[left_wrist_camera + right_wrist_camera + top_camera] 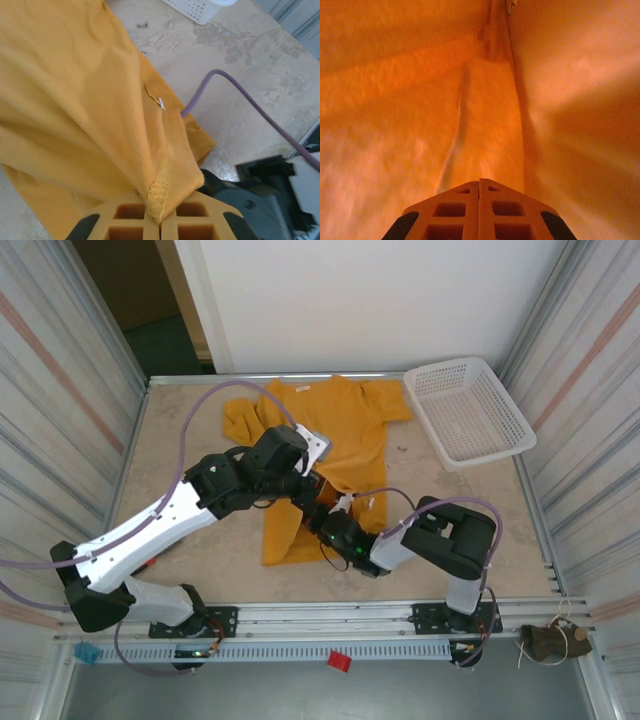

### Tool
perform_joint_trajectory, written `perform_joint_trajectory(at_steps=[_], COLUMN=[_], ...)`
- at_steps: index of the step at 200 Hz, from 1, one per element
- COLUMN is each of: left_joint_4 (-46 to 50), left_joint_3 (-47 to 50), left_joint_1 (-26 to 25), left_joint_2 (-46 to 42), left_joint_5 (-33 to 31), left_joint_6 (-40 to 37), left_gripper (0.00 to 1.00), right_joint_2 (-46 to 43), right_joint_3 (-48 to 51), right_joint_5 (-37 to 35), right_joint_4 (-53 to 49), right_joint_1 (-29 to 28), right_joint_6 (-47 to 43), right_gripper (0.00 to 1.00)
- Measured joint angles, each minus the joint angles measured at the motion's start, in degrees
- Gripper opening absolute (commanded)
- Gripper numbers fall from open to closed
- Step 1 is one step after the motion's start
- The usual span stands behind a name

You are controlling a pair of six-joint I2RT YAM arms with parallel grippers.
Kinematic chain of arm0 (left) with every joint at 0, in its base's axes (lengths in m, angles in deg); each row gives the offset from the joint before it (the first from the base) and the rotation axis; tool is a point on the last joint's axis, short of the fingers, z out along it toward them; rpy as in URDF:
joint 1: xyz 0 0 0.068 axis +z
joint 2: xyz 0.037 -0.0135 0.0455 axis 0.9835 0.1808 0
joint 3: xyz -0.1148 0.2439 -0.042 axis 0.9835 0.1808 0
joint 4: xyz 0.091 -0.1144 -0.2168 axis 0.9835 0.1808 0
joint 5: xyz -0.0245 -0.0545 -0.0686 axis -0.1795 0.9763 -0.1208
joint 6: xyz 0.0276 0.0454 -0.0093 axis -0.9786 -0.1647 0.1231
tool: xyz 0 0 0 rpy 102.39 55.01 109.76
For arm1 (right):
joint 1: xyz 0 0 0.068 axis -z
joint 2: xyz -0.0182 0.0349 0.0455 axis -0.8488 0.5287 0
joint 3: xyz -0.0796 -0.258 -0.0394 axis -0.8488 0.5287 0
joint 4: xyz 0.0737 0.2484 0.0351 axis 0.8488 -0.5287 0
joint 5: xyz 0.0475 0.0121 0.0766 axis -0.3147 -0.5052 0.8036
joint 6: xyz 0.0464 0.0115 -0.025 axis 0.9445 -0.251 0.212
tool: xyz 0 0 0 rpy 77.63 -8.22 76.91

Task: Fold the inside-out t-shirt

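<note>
Left end effector (pixel 160 219) pinches t-shirt (pixel 75 100) hem; right end effector (pixel 479 184) closed, cloth-covered, hold unclear.

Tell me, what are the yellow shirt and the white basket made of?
The t-shirt looks like soft, matte knit cotton: it wrinkles and shows a stitched hem. The basket looks like hard, slightly shiny white plastic, moulded with a grid of holes.

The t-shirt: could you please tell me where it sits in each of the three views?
Top external: t-shirt at table centre, reaching the far edge.
Left wrist: left half and centre, hem pinched between the fingers.
Right wrist: cloth all around, ahead of the shut fingers.
Shared landmark: white basket, far right from above, top edge from the left wrist.
</note>
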Motion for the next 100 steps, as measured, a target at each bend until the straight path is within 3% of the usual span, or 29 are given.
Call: perform_joint_trajectory(at_steps=[38, 78, 100], left_joint_4=[0.7, 0.8, 0.8], left_joint_3=[-2.1, -5.9, -7.1], left_joint_1=[0.0, 0.0, 0.0], left_joint_2=[-1.6, -3.0, -3.0], left_joint_5=[2.7, 4.4, 5.0], left_joint_6=[0.4, 0.6, 0.6], left_gripper=[0.00, 0.00, 0.00], right_joint_2=[5.1, 6.7, 8.9], right_joint_3=[-6.6, -15.3, -20.6], right_joint_5=[0.0, -0.7, -0.9], right_joint_4=[0.0, -7.3, -12.2], right_joint_1=[4.3, 9.6, 11.8], right_joint_6=[1.9, 3.1, 3.8], right_gripper=[0.00, 0.00, 0.09])
